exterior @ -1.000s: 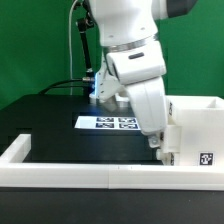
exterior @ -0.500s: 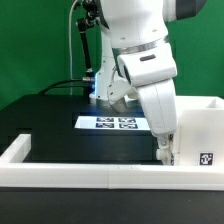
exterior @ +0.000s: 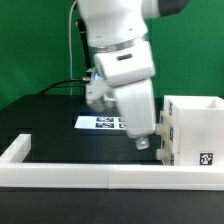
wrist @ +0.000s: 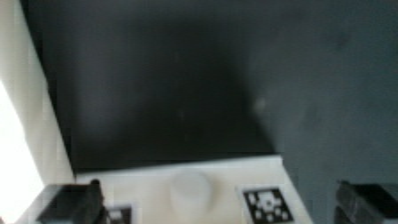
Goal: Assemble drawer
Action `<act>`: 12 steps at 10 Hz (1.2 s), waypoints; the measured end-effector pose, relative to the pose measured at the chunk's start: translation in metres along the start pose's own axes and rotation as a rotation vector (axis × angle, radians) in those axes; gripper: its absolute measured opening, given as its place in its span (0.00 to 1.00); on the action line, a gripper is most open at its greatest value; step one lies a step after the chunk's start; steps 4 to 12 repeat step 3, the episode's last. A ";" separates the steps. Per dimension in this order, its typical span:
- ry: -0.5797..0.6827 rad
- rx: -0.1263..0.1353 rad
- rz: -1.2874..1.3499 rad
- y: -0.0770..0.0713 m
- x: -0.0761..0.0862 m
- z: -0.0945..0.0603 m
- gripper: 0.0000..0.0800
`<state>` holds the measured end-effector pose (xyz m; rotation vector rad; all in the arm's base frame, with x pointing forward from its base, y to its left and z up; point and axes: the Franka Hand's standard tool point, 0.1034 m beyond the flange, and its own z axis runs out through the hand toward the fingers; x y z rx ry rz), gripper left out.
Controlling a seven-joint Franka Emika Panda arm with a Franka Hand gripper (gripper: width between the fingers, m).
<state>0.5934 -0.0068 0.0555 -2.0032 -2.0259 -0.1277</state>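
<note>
On the black worktop (exterior: 55,125) the drawer (exterior: 190,130) stood at the exterior view's right; my claw (exterior: 142,143) hung just beside it, spread and empty, between steps, I judged; next I needed a tray part to grasp.

A robotics lab bench is shown. A black table (exterior: 50,120) is backed by a green curtain (exterior: 35,45) and bounded at the near edge by a low white wall (exterior: 70,172). A marker board (exterior: 105,123) with square tags is fixed on the table, and cables (exterior: 62,88) are seen at the far side.
</note>
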 end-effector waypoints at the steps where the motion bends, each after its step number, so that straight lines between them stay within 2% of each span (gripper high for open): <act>1: 0.000 0.001 -0.001 0.000 0.001 0.001 0.81; 12: 0.000 0.001 0.001 0.000 -0.001 0.001 0.81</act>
